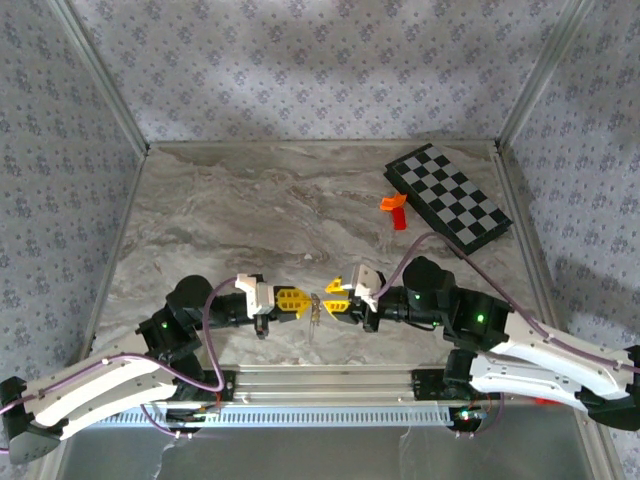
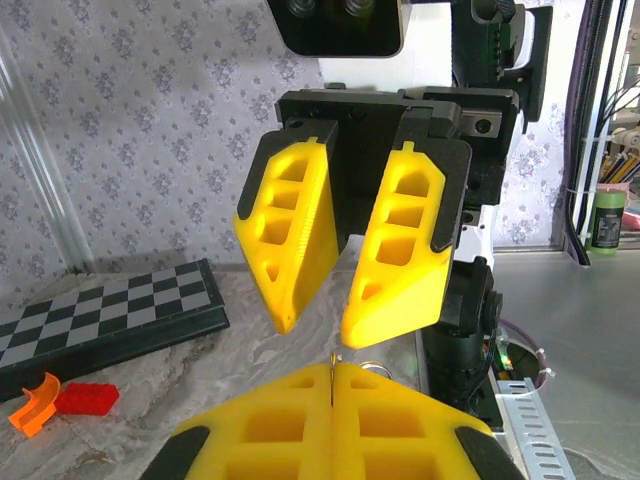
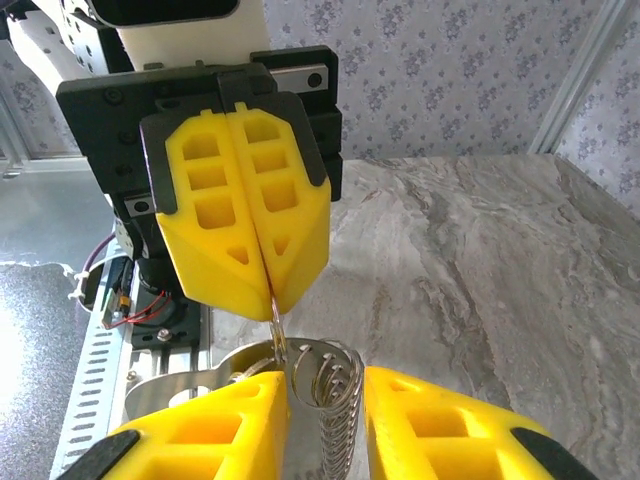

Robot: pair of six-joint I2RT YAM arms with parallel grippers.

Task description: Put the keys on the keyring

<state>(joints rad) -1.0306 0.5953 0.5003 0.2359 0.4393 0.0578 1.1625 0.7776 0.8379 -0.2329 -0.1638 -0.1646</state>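
Note:
My left gripper (image 1: 303, 303) is shut, and a thin edge of the keyring (image 3: 275, 325) sticks out from its pinched fingertips (image 2: 331, 372). A coiled silvery chain (image 3: 335, 410) hangs from the ring, with a flat silvery strip (image 3: 180, 385) beside it. From above, ring and chain (image 1: 314, 318) dangle well above the table between the two grippers. My right gripper (image 1: 328, 300) faces the left one tip to tip. Its jaws stand apart (image 3: 326, 378) with the chain in the gap, touching neither finger that I can see. The keys are hidden.
A black-and-white chessboard (image 1: 448, 197) lies at the back right, with an orange and a red block (image 1: 395, 208) at its near-left corner. A metal rail (image 1: 320, 385) runs along the near edge between the arm bases. Patterned walls enclose the marble table (image 1: 250, 220).

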